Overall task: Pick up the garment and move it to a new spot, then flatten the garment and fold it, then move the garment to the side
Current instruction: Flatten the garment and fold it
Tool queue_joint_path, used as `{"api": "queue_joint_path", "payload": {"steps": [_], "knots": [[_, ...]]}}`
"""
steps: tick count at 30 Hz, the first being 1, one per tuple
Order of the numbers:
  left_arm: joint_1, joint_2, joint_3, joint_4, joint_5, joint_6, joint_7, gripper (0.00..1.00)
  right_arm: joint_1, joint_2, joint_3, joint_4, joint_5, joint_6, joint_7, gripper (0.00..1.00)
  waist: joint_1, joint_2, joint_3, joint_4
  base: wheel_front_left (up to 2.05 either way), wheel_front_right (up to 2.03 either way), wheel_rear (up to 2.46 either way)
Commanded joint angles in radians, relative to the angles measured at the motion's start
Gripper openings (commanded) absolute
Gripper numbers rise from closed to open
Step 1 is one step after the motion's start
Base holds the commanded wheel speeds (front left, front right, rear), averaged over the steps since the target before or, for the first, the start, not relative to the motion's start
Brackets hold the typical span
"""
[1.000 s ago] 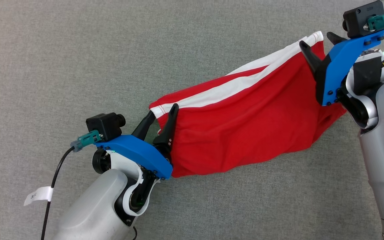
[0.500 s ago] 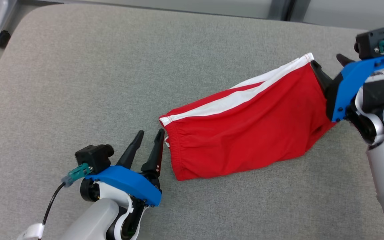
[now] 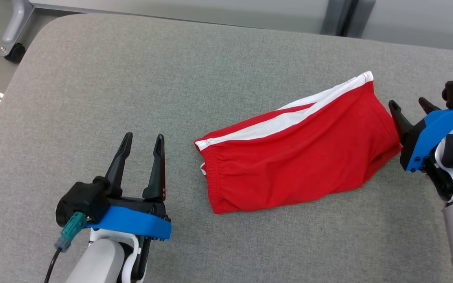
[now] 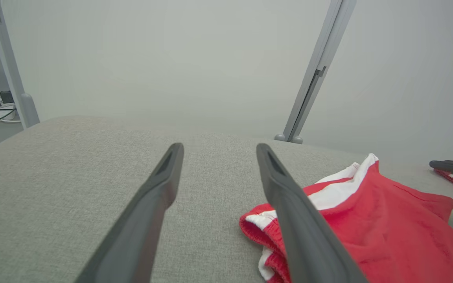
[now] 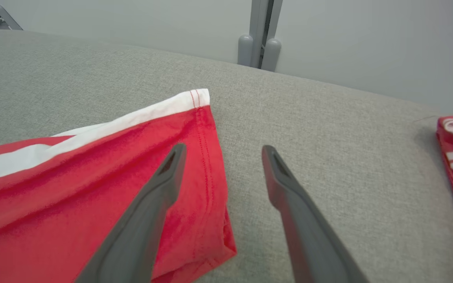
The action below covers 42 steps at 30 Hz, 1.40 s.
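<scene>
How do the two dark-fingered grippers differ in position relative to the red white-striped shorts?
The left gripper stands clear of the waistband end of the red shorts; the right gripper sits right at their hem end. The left gripper's fingers point up the head view; the right gripper's slant leftward. Both are open, holding nothing.

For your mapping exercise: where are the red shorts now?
Head view: the red shorts lie right of centre on the grey cushion, between the left gripper and right gripper.
</scene>
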Motion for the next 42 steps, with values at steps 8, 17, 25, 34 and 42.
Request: {"api": "queue_joint_path", "payload": {"steps": [8,17,25,34,42], "knots": [[0.064,-0.099,0.157,0.001,0.181,-0.119,-0.004,1.0,-0.057,0.016,-0.019,0.106,-0.015,0.0,-0.041,1.0,0.0002,0.0001,0.041,0.017,0.0,0.0,0.0],[0.052,-0.151,0.221,0.011,0.243,-0.168,-0.004,1.0,-0.083,0.05,-0.069,0.245,-0.057,0.0,-0.088,1.0,0.0002,0.0001,0.081,0.058,0.0,0.0,0.0],[0.066,-0.168,0.248,0.013,0.256,-0.178,-0.004,1.0,-0.022,0.074,0.006,0.31,-0.064,0.002,-0.108,0.0,0.0002,0.0001,0.075,0.064,0.0,0.0,0.0],[0.074,-0.171,0.245,0.021,0.264,-0.181,-0.004,1.0,-0.011,0.083,-0.092,0.234,-0.094,0.0,-0.23,0.0,0.0002,0.0001,0.038,0.028,0.0,0.0,0.0],[0.102,-0.148,0.242,0.019,0.255,-0.181,-0.004,1.0,0.12,0.142,-0.26,0.071,-0.145,0.0,-0.277,0.0,0.0002,0.0001,-0.027,-0.032,0.0,0.0,0.0]]}}
